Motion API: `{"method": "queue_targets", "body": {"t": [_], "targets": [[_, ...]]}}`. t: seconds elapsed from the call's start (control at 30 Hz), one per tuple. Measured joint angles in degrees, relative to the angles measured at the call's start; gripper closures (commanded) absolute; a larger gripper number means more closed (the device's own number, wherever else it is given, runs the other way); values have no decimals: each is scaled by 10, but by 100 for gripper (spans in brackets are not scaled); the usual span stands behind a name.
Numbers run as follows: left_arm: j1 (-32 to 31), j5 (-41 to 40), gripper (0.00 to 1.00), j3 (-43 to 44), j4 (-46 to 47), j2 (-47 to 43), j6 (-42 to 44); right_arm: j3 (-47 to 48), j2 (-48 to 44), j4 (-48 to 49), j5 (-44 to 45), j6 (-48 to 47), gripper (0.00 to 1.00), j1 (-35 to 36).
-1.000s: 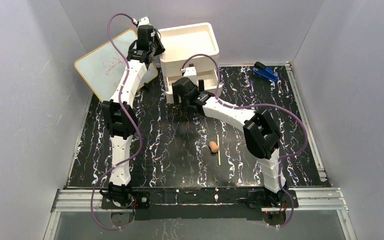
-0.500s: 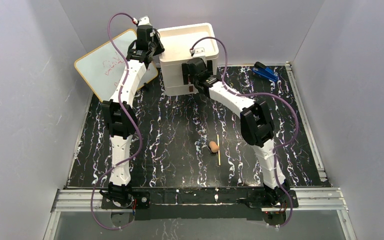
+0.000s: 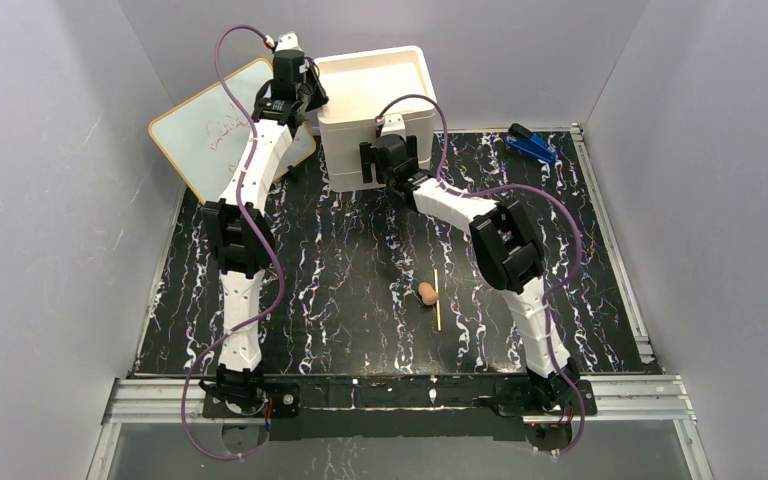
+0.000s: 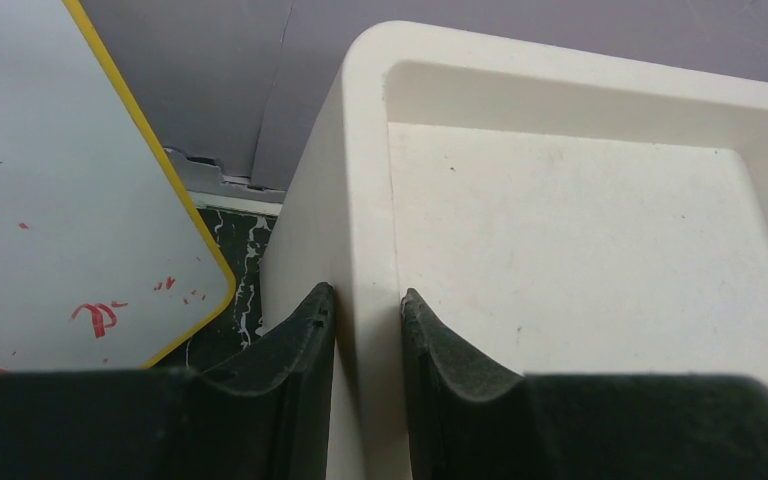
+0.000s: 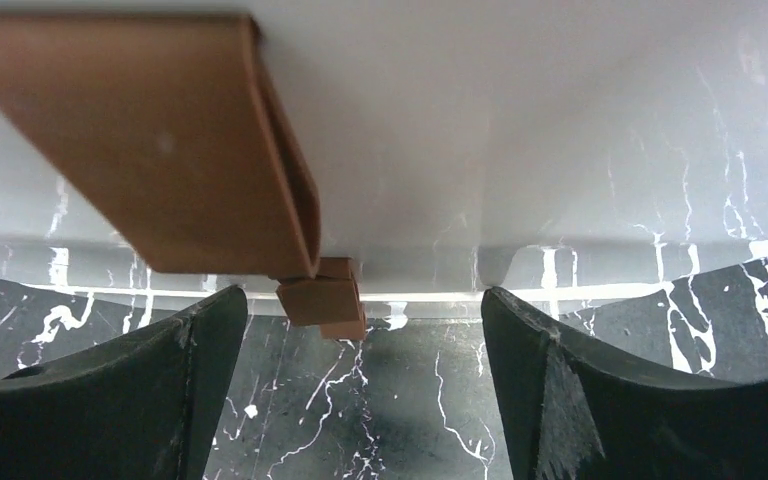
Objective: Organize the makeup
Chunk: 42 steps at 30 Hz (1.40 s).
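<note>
Seen from above, a black table [image 3: 310, 270] with white marbling holds a white drawer box [image 3: 340, 150] at its far edge, left of centre. The left arm reaches to the far left corner of the box. Its left gripper [image 3: 303, 97] is clamped on the box's left wall, one finger [image 4: 295, 340] outside and the other inside the shallow top tray.

The right arm stretches to the near front of the box. The right gripper [image 5: 360, 297] has its fingers spread wide apart, holding nothing. It sits close against the white front, and a brown handle [image 5: 150, 140] hangs just above the gap.

The makeup in view lies well apart from the box, near the middle of the table. A tan egg-shaped sponge [image 3: 427, 293] sits just left of a thin yellow stick [image 3: 436, 300].

A blue clip [image 3: 531, 144] lies at the far right. A whiteboard [image 3: 205, 135] with a yellow rim leans at the far left.
</note>
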Motion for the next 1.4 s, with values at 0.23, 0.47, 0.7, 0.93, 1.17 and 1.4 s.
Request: {"method": "queue_targets", "body": {"t": [0.23, 0.47, 0.7, 0.93, 1.17, 1.4], "targets": [[0, 0, 100, 0, 0, 0, 0, -27, 11, 39, -1, 3, 12, 0], [-1, 10, 100, 0, 1, 1, 4, -161, 10, 180, -1, 11, 10, -6], [0, 13, 100, 0, 2, 2, 6, -165, 16, 226, -3, 14, 19, -8], [0, 12, 100, 0, 2, 2, 6, -157, 30, 232, -6, 15, 77, -5], [0, 11, 100, 0, 2, 2, 6, -143, 39, 226, -16, 25, 99, -1], [0, 11, 100, 1, 2, 2, 6, -258, -33, 267, -15, 45, 99, 16]]}}
